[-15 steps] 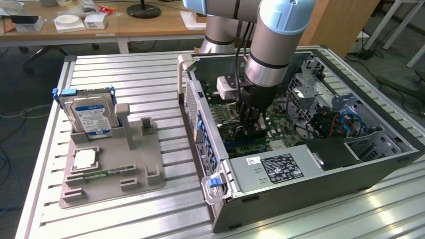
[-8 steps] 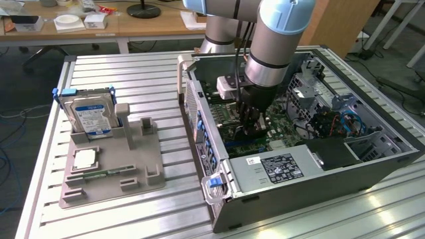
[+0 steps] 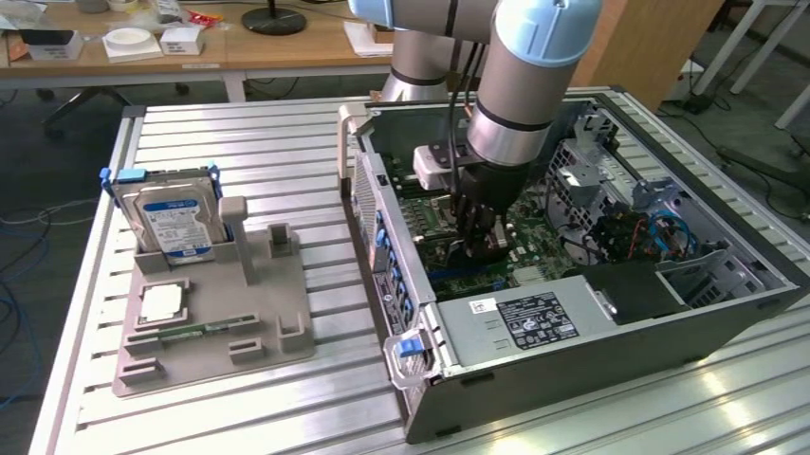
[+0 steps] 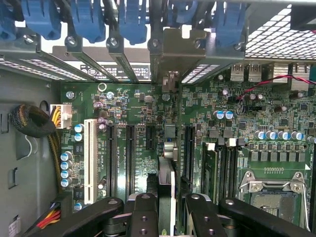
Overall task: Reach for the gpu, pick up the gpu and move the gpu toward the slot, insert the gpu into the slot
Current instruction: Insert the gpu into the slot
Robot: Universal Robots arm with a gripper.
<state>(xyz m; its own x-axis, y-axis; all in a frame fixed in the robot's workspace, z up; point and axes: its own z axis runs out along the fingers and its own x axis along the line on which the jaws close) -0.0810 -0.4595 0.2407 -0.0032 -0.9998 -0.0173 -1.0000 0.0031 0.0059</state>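
In the wrist view the gpu (image 4: pixel 166 170) stands on edge between my fingers (image 4: pixel 143 217), a thin dark card seen from above. Its silvery bracket (image 4: pixel 173 49) lies against the rear wall of the case. My gripper (image 4: pixel 165 219) is shut on the card. The card stands upright on the green motherboard (image 4: pixel 148 106), between dark connector strips, and covers the slot beneath it. Whether it is pressed fully home I cannot tell. In the exterior view my gripper (image 3: pixel 481 248) reaches straight down into the open computer case (image 3: pixel 708 313), low over the board.
The silver processor socket (image 4: pixel 269 192) and memory strips (image 4: pixel 217 168) lie beside the card; a white connector (image 4: pixel 90 158) and cable bundle (image 4: pixel 29 121) lie on its other side. Blue latches (image 4: pixel 89 19) line the rear wall. A power supply (image 3: pixel 519 318) sits at the rear end of the case. A hard drive (image 3: pixel 171 223) stands in a grey holder (image 3: pixel 272 313).
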